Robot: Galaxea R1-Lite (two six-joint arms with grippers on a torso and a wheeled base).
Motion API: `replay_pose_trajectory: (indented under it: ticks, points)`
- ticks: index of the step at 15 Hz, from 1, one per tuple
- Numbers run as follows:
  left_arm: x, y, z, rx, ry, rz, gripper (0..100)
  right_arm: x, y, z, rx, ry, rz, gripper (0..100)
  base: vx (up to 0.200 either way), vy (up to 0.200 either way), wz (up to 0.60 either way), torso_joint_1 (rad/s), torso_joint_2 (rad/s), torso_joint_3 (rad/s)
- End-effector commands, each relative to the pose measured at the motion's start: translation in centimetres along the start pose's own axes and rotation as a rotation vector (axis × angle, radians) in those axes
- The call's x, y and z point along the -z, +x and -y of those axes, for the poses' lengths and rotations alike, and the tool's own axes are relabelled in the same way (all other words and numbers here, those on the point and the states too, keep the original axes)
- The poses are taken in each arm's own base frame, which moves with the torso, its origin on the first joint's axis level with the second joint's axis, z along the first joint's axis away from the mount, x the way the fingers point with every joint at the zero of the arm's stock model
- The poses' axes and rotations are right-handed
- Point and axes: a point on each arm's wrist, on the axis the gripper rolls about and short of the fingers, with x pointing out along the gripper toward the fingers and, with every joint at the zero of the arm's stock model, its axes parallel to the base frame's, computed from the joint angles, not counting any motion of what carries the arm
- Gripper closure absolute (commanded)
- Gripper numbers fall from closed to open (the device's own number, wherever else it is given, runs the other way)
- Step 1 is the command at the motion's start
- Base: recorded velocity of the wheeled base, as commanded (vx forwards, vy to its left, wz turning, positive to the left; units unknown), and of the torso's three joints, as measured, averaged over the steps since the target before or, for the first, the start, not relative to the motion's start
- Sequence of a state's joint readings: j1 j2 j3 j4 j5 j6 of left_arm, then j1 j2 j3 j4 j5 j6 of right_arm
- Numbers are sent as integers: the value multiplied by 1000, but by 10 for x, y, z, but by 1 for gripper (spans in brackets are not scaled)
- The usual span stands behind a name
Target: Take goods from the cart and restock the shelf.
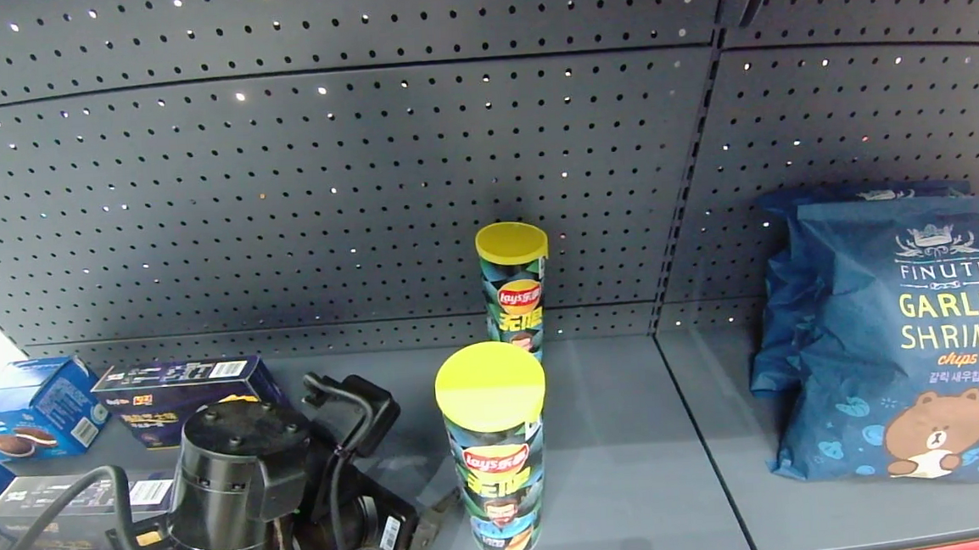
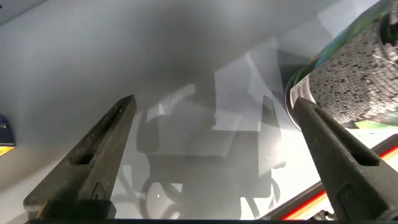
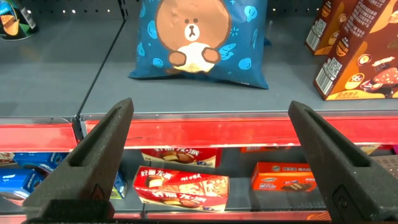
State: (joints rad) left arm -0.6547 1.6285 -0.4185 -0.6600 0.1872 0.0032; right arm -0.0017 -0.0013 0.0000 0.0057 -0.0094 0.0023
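Right gripper (image 3: 211, 107): off shelf (image 3: 62, 74) front edge, jaws wide, empty. Left gripper (image 2: 212, 104): low over shelf, jaws wide, empty, front can (image 1: 494, 453) just beside one finger. I judge this can placed; arm retreat and further cart trips left. Can axis vertical, yellow lid up, label facing aisle. Rear can (image 1: 514, 290) directly behind, same pose.

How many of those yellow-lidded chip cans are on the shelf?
2. The front can stands near the shelf edge; the rear can stands behind it, by the back panel. None looks hidden.
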Motion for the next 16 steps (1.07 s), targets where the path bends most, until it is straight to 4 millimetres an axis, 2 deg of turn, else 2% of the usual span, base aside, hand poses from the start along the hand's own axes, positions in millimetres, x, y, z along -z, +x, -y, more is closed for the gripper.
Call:
replay_pose_trajectory:
  ticks: [1, 4, 7, 16]
  points:
    - [-1, 0, 2, 1, 4, 3, 0, 0, 0, 0, 0, 1, -2, 0, 0, 0, 0, 0, 0, 0]
    - [-1, 0, 4, -2, 7, 5, 0, 0, 0, 0, 0, -1, -2, 0, 0, 0, 0, 0, 0, 0]
    - [6, -2, 1, -24, 10, -18, 0, 0, 0, 0, 0, 1, -2, 0, 0, 0, 0, 0, 0, 0]
    - [3, -2, 9, -21, 23, -6, 0, 0, 0, 0, 0, -1, -2, 0, 0, 0, 0, 0, 0, 0]
